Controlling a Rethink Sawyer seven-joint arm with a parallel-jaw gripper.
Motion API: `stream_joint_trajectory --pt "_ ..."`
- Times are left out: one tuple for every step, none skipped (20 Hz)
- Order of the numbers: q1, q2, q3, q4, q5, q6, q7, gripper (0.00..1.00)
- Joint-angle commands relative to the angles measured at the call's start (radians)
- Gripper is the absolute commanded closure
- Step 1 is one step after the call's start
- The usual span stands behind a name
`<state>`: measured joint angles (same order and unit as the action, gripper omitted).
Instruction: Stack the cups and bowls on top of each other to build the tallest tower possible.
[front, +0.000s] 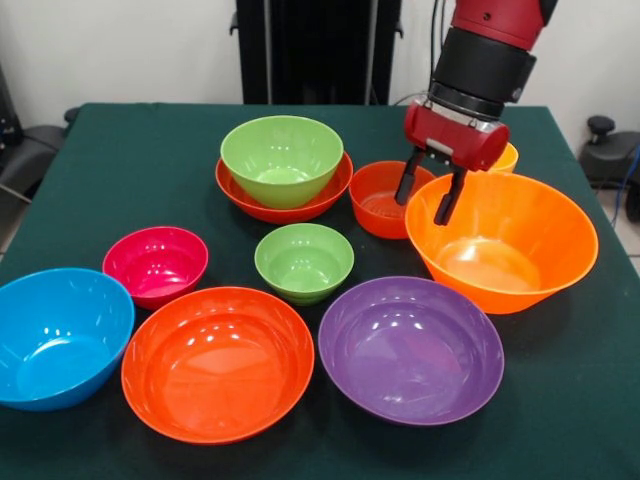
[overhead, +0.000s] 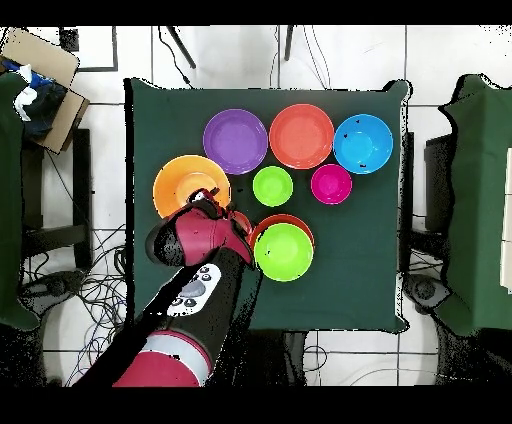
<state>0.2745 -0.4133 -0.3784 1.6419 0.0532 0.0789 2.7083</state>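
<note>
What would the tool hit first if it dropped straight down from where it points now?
Probably the far rim of the large orange bowl. The open tool hangs over that rim, with the small red-orange bowl just beside it; depth is unclear, so it could graze either.

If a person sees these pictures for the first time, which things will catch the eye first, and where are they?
The red and black robot arm's gripper hangs open over the far rim of the large glossy orange plastic bowl on the dark green table. Behind the middle, a lime green plastic bowl sits nested in a wide red-orange bowl. Across the front, a blue bowl, a big red-orange bowl and a purple bowl stand empty.
</note>
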Motion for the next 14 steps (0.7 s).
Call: stream_joint_trajectory --pt "-0.008 0.017 0.071 0.036 -0.062 0.086 -0.015 0.0" --pt "-0.008 0.017 0.07 0.035 -0.063 0.086 -0.017 0.0" --pt "-0.009 0.017 0.07 0.035 -0.065 0.085 -0.019 0.0" --pt "-0.009 0.018 0.068 0.033 -0.066 0.084 -0.02 0.0" --pt "-0.007 0.021 0.066 0.032 -0.067 0.082 -0.019 0.0" --pt "-0.005 0.022 0.063 0.031 -0.066 0.081 -0.019 0.0" --pt "-0.004 0.024 0.062 0.031 -0.066 0.08 -0.018 0.0" --pt "-0.002 0.025 0.06 0.03 -0.066 0.078 -0.017 0.0" --pt "0.001 0.026 0.057 0.031 -0.066 0.077 -0.016 0.0" --pt "0.004 0.027 0.055 0.031 -0.065 0.077 -0.014 0.0" --pt "0.006 0.027 0.055 0.032 -0.066 0.074 -0.014 0.0" --pt "0.007 0.028 0.054 0.033 -0.066 0.073 -0.013 0.0" --pt "0.008 0.028 0.053 0.033 -0.067 0.073 -0.014 0.0" --pt "0.008 0.028 0.053 0.034 -0.067 0.074 -0.014 0.0"
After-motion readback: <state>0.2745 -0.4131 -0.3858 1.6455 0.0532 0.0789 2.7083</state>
